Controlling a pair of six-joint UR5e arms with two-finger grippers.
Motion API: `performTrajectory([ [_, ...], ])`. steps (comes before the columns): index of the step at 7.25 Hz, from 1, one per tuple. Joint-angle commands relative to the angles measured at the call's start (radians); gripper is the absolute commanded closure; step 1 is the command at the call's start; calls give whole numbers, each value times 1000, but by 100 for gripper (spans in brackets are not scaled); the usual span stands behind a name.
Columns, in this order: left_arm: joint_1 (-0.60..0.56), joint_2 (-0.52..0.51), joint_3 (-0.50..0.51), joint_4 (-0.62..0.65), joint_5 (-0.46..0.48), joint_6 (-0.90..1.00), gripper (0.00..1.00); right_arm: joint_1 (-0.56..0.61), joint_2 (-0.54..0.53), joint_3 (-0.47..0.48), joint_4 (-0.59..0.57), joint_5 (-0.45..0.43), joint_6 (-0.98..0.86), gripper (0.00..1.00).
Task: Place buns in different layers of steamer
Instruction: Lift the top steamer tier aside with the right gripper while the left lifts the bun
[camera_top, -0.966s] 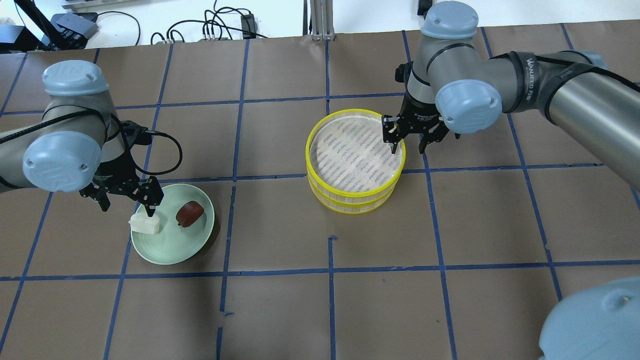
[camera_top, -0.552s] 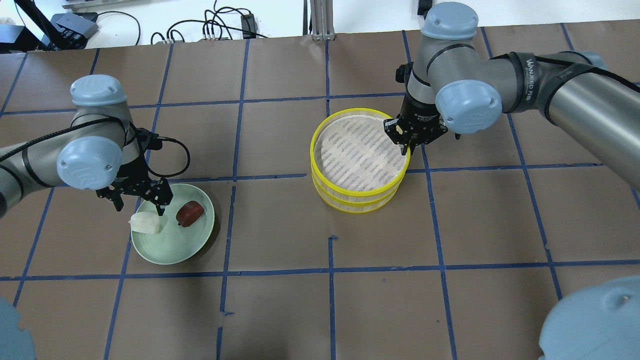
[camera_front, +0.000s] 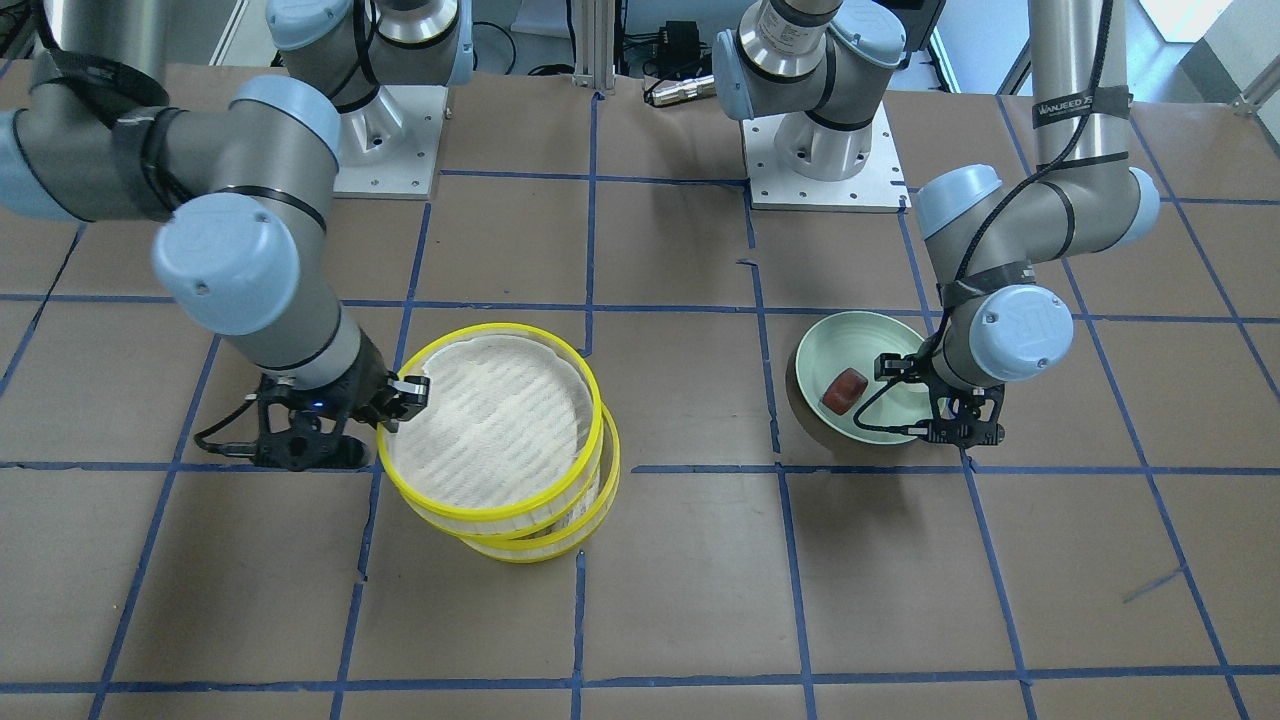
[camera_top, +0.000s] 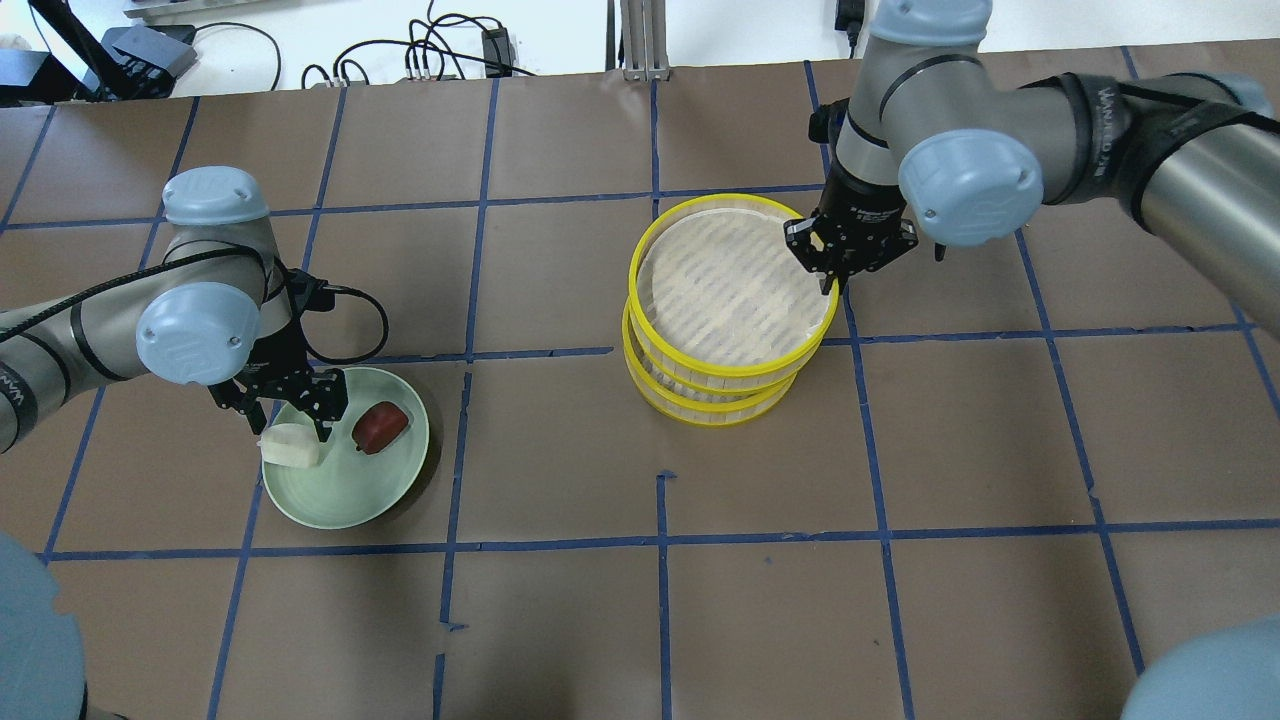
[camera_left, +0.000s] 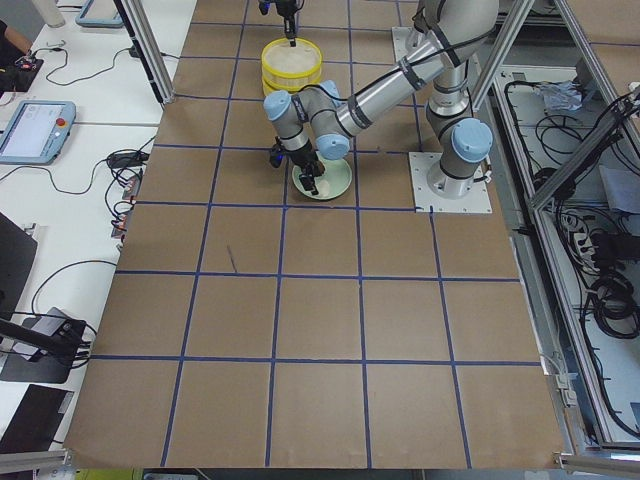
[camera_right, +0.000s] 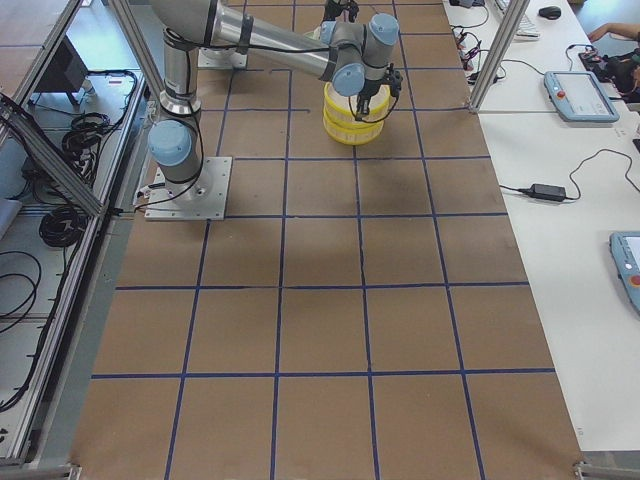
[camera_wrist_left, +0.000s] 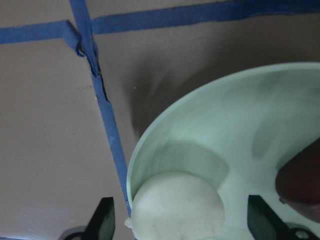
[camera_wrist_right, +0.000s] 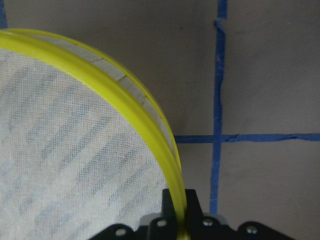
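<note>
The steamer's top tray (camera_top: 730, 285) has a yellow rim and is empty. It hangs tilted and shifted a little off the lower tray (camera_top: 715, 410). My right gripper (camera_top: 828, 280) is shut on the top tray's rim at its right side; this also shows in the right wrist view (camera_wrist_right: 180, 205) and the front view (camera_front: 395, 400). The white bun (camera_top: 290, 447) and the reddish-brown bun (camera_top: 380, 427) lie on the pale green plate (camera_top: 340, 495). My left gripper (camera_top: 292, 425) is open, low over the white bun (camera_wrist_left: 175, 210), with a finger (camera_wrist_left: 102, 225) on either side.
Cables and boxes (camera_top: 440, 50) lie beyond the table's far edge. The two arm bases (camera_front: 820, 150) stand on the robot's side of the table. Blue tape lines cross the brown table top.
My right gripper closed on the top tray's rim and raised it, shifting it off the lower tray. My left gripper moved over the plate and down around the white bun.
</note>
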Motion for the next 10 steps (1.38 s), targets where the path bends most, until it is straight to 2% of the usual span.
performTrajectory([
  [1, 3, 10, -5, -6, -10, -3, 99, -193, 10, -36, 28, 0, -273, 90],
  [3, 4, 30, 21, 9, -12, 4, 99, -293, 62, -20, -45, -15, -444, 90],
  [4, -12, 98, 69, 7, -32, 1, 99, -327, 96, -18, -83, -75, -513, 92],
  [6, -112, 215, 222, -105, -190, -23, 99, -333, 114, -17, -108, -115, -513, 92],
  [7, -200, 208, 286, -165, -290, -172, 99, -333, 116, -17, -108, -117, -511, 92],
  [8, -285, 164, 307, -149, -384, -345, 99, -333, 114, -17, -105, -115, -508, 92],
  [9, -395, 95, 308, -18, -426, -487, 99, -333, 114, -15, -102, -115, -508, 92],
  [10, -508, 3, 313, 136, -426, -687, 99, -333, 114, -15, -102, -115, -508, 92],
])
